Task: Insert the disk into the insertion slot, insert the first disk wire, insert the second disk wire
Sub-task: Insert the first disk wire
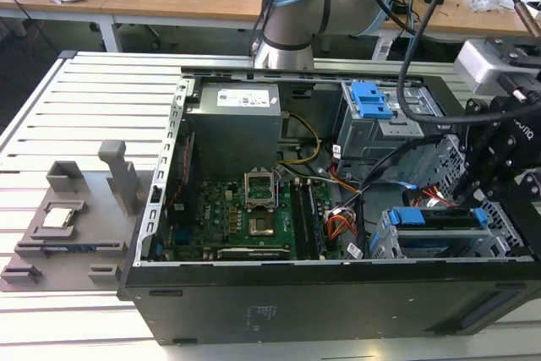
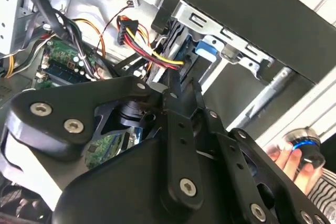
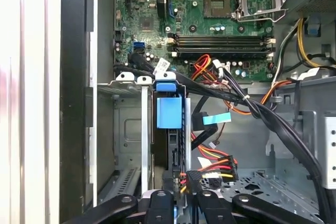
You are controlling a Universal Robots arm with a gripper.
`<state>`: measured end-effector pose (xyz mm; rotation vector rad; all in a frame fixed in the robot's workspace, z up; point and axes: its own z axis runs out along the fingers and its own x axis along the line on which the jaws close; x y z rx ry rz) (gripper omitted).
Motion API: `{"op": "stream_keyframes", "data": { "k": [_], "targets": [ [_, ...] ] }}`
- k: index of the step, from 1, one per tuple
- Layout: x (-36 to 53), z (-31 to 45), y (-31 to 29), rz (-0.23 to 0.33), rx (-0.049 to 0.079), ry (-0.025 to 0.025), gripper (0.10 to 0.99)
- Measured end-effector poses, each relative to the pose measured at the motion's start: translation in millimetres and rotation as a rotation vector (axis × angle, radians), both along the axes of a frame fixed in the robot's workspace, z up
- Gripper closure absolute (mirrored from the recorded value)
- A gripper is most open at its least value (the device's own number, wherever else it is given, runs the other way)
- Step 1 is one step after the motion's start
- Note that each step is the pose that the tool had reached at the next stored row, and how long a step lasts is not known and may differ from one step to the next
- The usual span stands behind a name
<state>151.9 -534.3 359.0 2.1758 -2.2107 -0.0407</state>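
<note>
The flat silver hard drive, clipped in a bright blue plastic carrier frame, is found seated in the silver perforated sheet-metal drive cage. This lies at about 4 o'clock in the exterior view, inside the open black tower case. The drive appears to be stood on its long edge, its long axis running from 9 to 3 o'clock in that view. A dark upper edge is presented between two blue frame ends, and the label is hidden. In the first wrist view the drive is seen edge-on, with a blue pull tab at one end. The black gripper is positioned just beside the drive's end, close to a bundle of red, yellow and black wires. The claw is partly open. A green motherboard at 6 o'clock and a grey power supply box at 11 o'clock are also housed in the case. A small square silver processor chip is carried on a grey moulded tray at 9 o'clock.
</note>
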Motion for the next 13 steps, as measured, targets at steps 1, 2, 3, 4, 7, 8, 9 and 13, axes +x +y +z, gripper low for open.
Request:
{"op": "stream_keyframes", "data": {
  "k": [1,2,3,4,7,8,9,13],
  "targets": [
    [0.0,4.1,0.4,0.000,-0.001,0.0001,0.855],
    [0.0,6.5,0.5,0.000,-0.001,0.0001,0.922],
    [0.0,8.5,0.5,0.000,-0.001,0.0001,0.980],
    [0.0,9.8,0.5,0.000,-0.001,0.0000,0.980],
    [0.0,21.5,0.7,0.000,-0.003,0.0001,0.980],
    [0.0,25.5,0.7,0.000,-0.003,0.0000,0.980],
    [0.0,26.4,0.7,0.000,-0.003,0.0000,0.980],
    [0.0,26.8,0.7,0.000,-0.003,0.0001,0.980]
  ]
}}
